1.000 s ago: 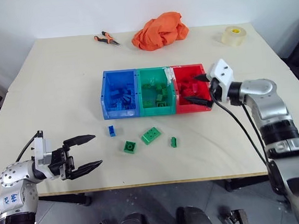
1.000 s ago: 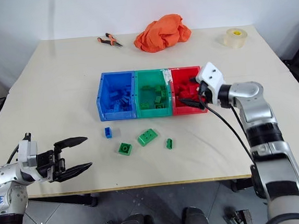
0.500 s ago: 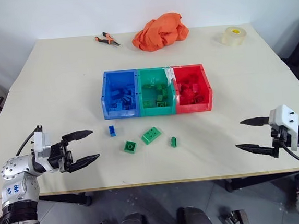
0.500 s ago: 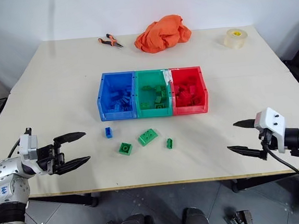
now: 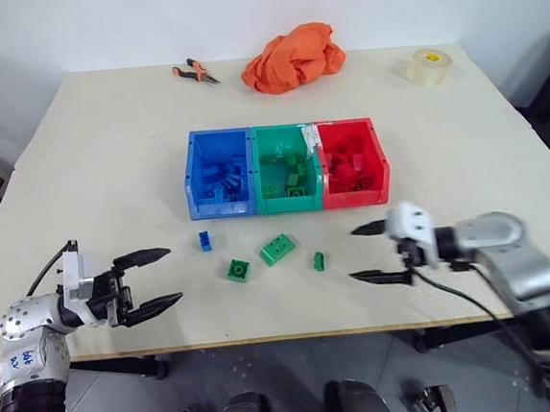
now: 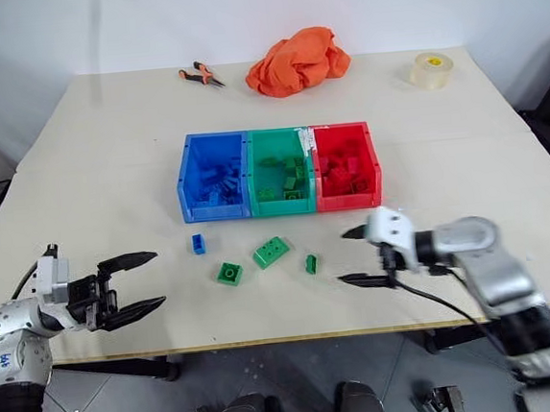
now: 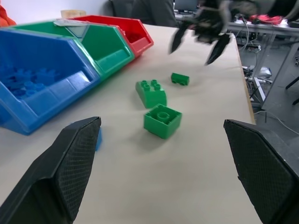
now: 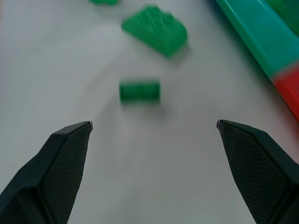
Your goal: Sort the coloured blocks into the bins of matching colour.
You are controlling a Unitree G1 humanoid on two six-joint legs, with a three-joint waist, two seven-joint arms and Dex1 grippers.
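Risk sits with your right hand [image 5: 368,252] — spread wide, empty, facing the small green studded plastic brick [image 5: 318,261]: close off-centre and it skids across the tabletop [image 5: 107,153].

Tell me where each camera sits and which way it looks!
Head eyes: up on the head, looking down at table, bins; both arms show.
Left wrist: behind the open left pincer, facing green blocks, right pincer.
Right wrist: behind the open right pincer, facing small green block.
All share the green blocks.
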